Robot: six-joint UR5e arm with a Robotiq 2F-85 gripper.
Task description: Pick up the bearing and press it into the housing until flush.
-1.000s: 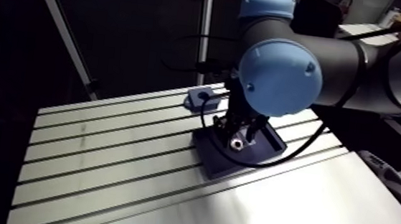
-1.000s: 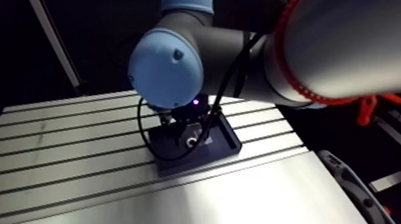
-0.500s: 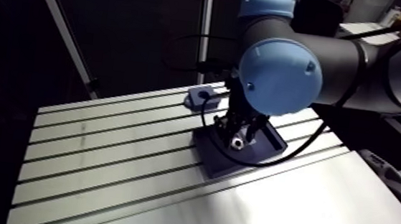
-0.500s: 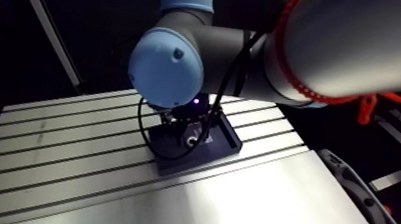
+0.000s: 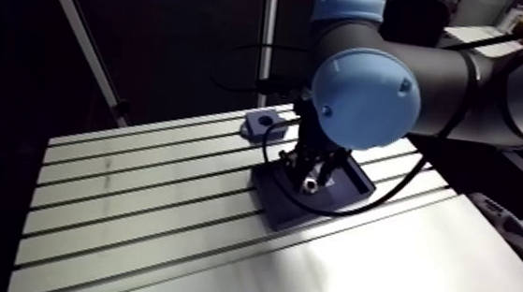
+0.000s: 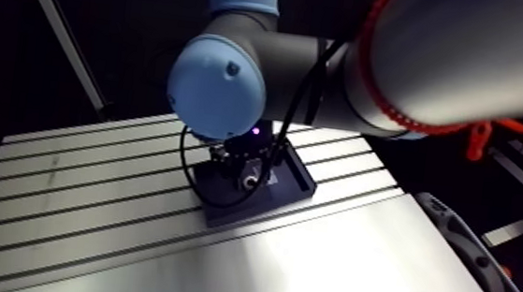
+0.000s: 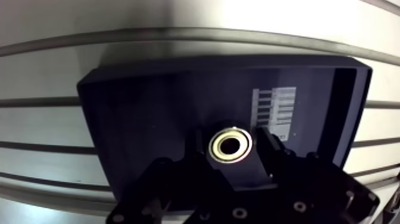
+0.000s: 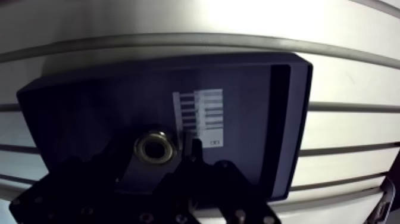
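Bearing pickup under way at a slotted aluminium tabletop: the metal ring, bright at its inner race, lies flat on the floor of a dark, shallow tray, just beside a white printed label. The arm's tool is lowered into the tray directly over the ring, which sits squarely in its grasp zone. Whether the tool has clamped onto the bearing or merely brackets it cannot be told from the wrist view, where dark metal merges with the dark tray.

The housing, a small pale-blue block with a round bore in its top face, stands on the tabletop beyond the tray, well apart from the bearing. Its bore appears empty.

Judged from this, the task is in its opening stage. The approach to the bearing looks complete, and the tool appears well centred on it. The ring has not been raised from the tray floor, as far as can be seen. Lifting it clear of the tray wall, carrying it over to the housing, lining it up with the bore and pressing it down flush all remain to be done.
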